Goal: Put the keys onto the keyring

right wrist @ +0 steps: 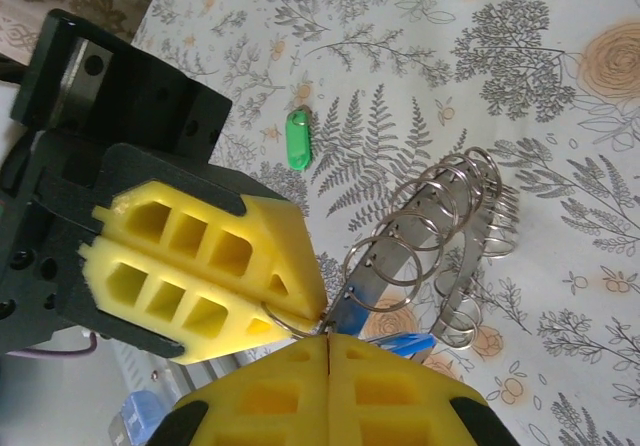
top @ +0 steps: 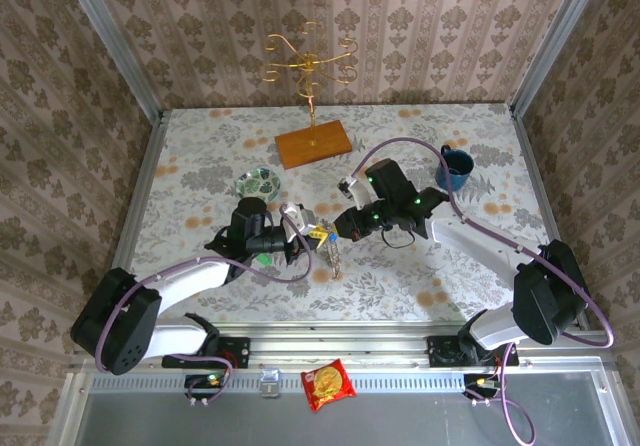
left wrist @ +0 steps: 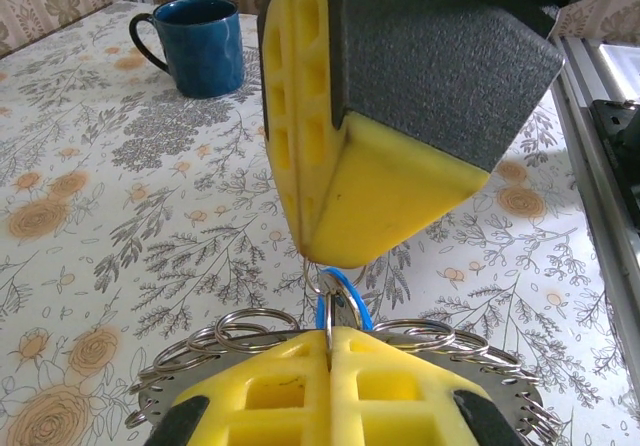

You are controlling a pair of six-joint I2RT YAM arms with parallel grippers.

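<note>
The keyring, a flat grey ring hung with several split rings, is held up edge-on between the two arms over mid-table. My left gripper is shut on one of its split rings. Tip to tip with it, my right gripper is shut, seemingly on the blue key, whose head sticks out at the meeting point. In the top view the left gripper and right gripper almost touch. The green key lies loose on the cloth under the left arm.
A blue mug stands at the back right. A green-white bowl sits behind the left gripper. A gold stand on a wooden base is at the back centre. A snack packet lies on the front rail.
</note>
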